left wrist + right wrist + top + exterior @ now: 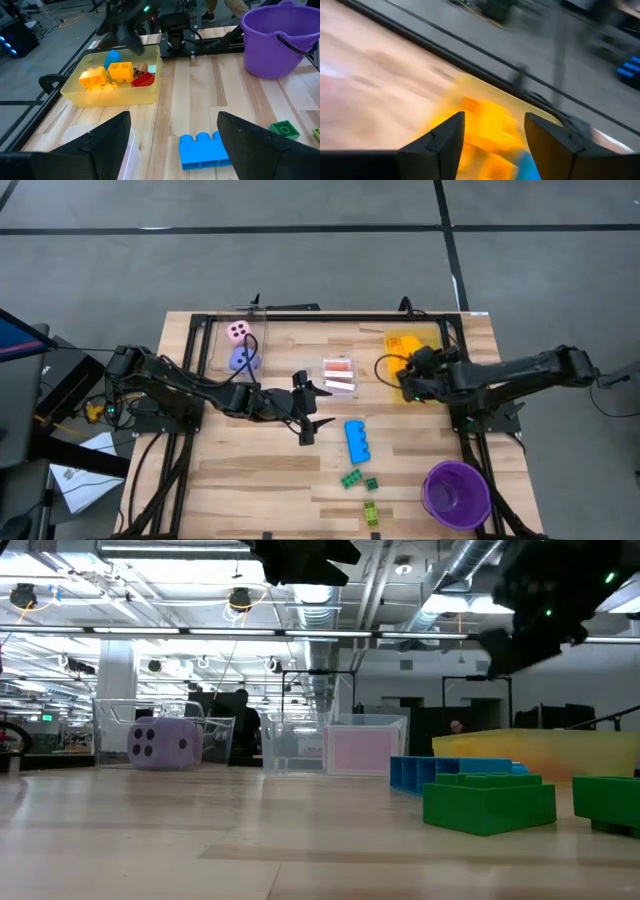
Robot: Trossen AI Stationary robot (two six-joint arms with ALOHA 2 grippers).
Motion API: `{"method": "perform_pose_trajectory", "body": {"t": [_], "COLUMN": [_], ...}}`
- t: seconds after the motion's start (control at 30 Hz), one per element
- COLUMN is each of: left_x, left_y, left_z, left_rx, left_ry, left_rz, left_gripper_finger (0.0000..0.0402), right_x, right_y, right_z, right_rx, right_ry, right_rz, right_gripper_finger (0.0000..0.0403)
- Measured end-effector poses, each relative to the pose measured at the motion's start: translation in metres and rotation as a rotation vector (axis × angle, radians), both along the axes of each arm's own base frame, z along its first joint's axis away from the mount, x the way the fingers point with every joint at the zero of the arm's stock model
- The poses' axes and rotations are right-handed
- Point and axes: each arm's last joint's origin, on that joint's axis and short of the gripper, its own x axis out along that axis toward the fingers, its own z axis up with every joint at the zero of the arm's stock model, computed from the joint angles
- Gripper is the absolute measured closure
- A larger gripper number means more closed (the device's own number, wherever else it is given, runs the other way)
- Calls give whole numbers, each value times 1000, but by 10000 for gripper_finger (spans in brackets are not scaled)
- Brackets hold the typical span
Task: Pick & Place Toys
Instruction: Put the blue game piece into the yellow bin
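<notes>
One blue brick (357, 440) lies mid-table, long axis front to back; three green bricks (351, 478) sit nearer the front. Left gripper (309, 409) beside it, fingers apart, empty; right gripper (406, 372) over the yellow bin (428, 336), fingers apart.

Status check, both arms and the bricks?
Left gripper open, mid-table, empty. Right gripper open over yellow bin. Blue brick loose. Nothing in the way.

A purple cup (457, 493) stands at the wooden table's (250, 470) corner, well apart from the yellow bin (400, 340).
</notes>
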Motion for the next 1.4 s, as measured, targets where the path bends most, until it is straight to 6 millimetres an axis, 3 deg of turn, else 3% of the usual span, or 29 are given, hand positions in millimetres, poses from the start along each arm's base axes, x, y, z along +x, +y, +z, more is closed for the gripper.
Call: {"method": "perform_pose_trajectory", "body": {"t": [0.17, 0.33, 0.5, 0.83, 1.2, 1.4], "left_x": [0, 0, 0, 0, 0, -1], "left_y": [0, 0, 0, 0, 0, -3], "left_z": [0, 0, 0, 0, 0, -4], "left_rx": [0, 0, 0, -1, -1, -32], "left_ry": [0, 0, 0, 1, 1, 49], "left_rz": [0, 0, -1, -3, -3, -101], "left_gripper_finger": [109, 109, 109, 109, 109, 109], "right_x": [2, 3, 6, 8, 14, 13], "right_y": [24, 42, 59, 87, 98, 100], "right_z": [26, 43, 48, 48, 43, 42], "right_rx": [39, 188, 269, 323, 308, 404], "right_ry": [-141, -229, -235, -189, -146, -171], "right_rz": [282, 629, 902, 1234, 1310, 1351], "right_gripper_finger": [208, 209, 209, 213, 216, 216]}}
